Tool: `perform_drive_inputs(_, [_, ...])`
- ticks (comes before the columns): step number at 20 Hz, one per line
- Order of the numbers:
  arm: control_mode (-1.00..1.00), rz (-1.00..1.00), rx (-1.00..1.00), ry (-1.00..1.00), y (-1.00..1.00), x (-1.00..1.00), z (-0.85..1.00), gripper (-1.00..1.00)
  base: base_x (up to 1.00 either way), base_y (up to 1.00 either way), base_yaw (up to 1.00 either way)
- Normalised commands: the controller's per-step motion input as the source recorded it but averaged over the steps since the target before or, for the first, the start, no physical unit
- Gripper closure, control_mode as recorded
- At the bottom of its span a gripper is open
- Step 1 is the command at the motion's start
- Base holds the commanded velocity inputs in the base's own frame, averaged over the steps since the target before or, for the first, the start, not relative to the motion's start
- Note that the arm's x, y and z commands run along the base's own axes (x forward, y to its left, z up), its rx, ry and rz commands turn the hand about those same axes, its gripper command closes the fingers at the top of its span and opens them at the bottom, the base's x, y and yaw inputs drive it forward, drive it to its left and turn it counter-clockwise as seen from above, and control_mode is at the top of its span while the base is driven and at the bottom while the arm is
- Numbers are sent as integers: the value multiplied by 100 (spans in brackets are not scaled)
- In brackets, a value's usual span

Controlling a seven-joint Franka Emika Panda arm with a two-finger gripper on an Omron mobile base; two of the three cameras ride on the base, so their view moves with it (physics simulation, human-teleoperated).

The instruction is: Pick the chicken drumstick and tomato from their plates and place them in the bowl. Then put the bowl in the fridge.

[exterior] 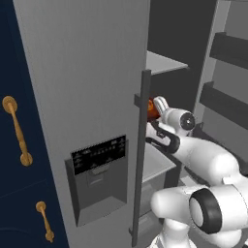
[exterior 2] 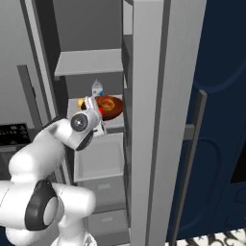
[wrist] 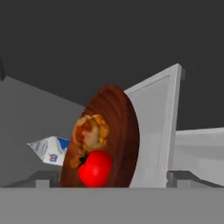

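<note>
Reaching into the open fridge (exterior 2: 149, 96), your gripper (exterior 2: 94, 107) sits at centre left of the right base view, just beside the bowl (exterior 2: 109, 106) on the middle shelf (exterior 2: 115, 126). From the pictures you cannot tell how the jaws stand; nothing looks clamped, and the bowl appears to rest on the shelf, so treat it as released. In the hand view the bowl fills the lower centre, rolled on edge by the camera's tilt, with the drumstick (wrist: 90, 132) and tomato (wrist: 95, 168) inside it, touching each other; a small carton (wrist: 50, 150) lies at its left. In the left base view you glimpse the bowl's orange edge (exterior: 152, 109) past the door handle (exterior: 141, 155). The placing looks done, so the risk lies in backing out. If you pull straight out while a finger is close to the rim, you may drag the bowl toward the shelf's front edge or tip it, and the tomato would roll off. The arm (exterior: 208, 162) also passes near the door edge, so a wide swing could strike it. Lift clear first, then back away.
</note>
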Motion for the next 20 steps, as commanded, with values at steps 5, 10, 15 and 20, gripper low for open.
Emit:
perform_drive_inputs(5, [-100,0,0,-15,0,-100,97,-100,0,0,0])
perform_drive_inputs(10, [-100,-1,0,5,0,-100,100,-100,0,0,0])
perform_drive_inputs(15, [-100,0,-1,57,-1,-100,98,-100,0,0,0])
perform_drive_inputs(20, [-100,1,-4,61,-12,-100,34,-100,0,0,0])
